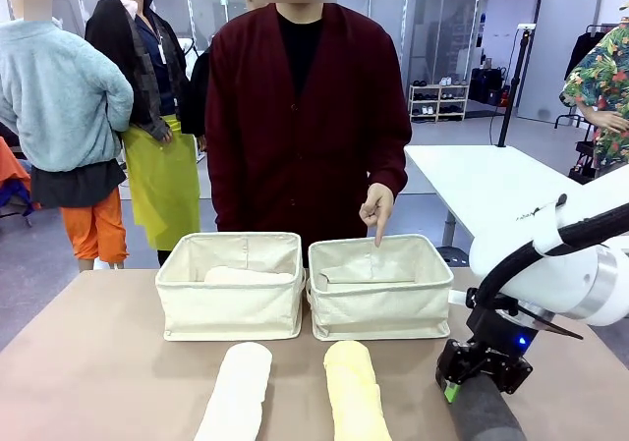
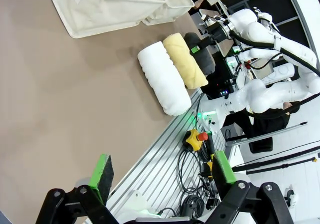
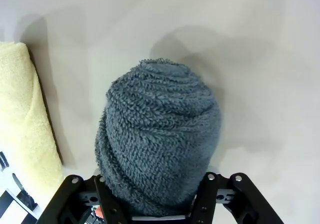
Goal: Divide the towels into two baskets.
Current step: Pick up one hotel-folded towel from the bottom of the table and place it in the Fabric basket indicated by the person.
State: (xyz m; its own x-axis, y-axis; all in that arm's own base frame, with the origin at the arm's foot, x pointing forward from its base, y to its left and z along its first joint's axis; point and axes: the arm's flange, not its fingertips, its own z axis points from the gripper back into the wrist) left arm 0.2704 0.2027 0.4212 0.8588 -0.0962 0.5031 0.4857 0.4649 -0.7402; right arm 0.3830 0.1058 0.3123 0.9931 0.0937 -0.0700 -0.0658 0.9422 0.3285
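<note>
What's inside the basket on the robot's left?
A pale towel lies in the left basket. Only its top shows over the basket's front side; the rest of it and the bottom of the basket are hidden.

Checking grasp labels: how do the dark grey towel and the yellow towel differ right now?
The dark grey towel is clamped in the right gripper; the yellow towel lies untouched. The grey one is the rightmost roll, the yellow one the middle roll. Both are rolled terry cylinders on the table.
</note>
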